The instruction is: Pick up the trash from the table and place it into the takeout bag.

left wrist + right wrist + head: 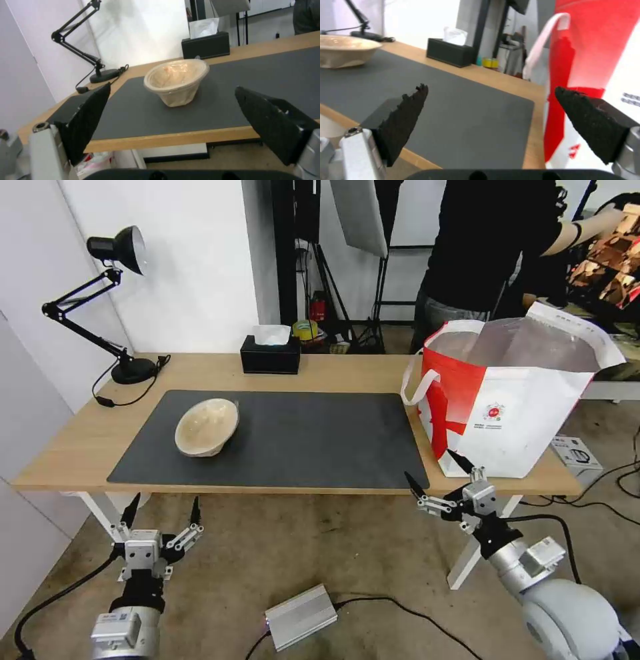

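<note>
- Only one piece of trash is visible: the tan paper-pulp bowl (207,427), standing upright on the dark grey mat (300,440) toward the table's (80,447) left end.
- Near the right end stands the takeout bag (513,400), mouth open; its foil lining hides whatever lies inside, and its far corner is cut off behind its own flap.
- Below the front edge of the table, the left pincer (163,513) hangs with fingers spread, holding nothing.
- Just before the bag's lower corner, the right pincer (437,473) is likewise wide open and empty.
- Behind, a black tissue box (270,355) and desk lamp (100,307) sit along the back edge.
</note>
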